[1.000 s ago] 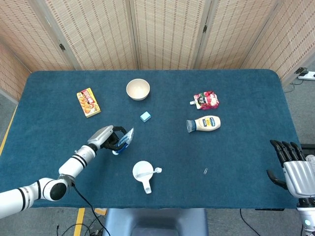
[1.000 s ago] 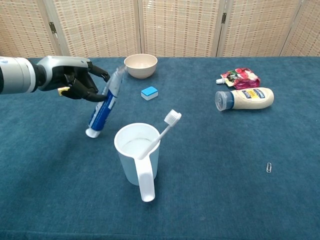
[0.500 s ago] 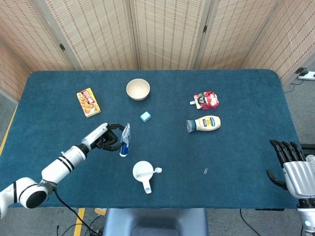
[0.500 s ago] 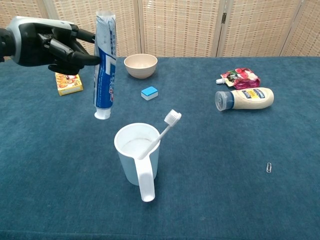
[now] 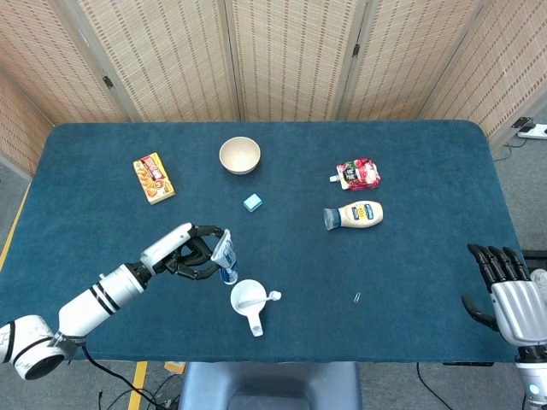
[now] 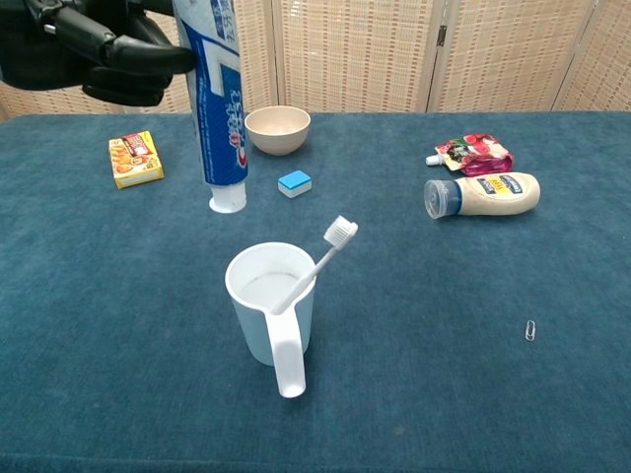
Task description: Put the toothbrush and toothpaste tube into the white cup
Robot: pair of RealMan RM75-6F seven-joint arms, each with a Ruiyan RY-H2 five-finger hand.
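Left hand (image 6: 94,49) fingers grasp the toothpaste tube (image 6: 219,108) above the white cup (image 6: 268,301) — toothbrush (image 6: 317,264) inside, blue block (image 6: 294,183) behind.

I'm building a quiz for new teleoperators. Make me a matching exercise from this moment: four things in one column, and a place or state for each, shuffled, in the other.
Things:
1. blue-and-white toothpaste tube
2. white toothbrush
3. mayonnaise squeeze bottle with a blue cap
4. beige round bowl

Places or states:
A. lying on its side on the blue cloth
B. held cap-down in the air by the left hand
C. standing upright and empty near the far edge
D. leaning inside the white cup, bristles up

Pairs: 1-B, 2-D, 3-A, 4-C
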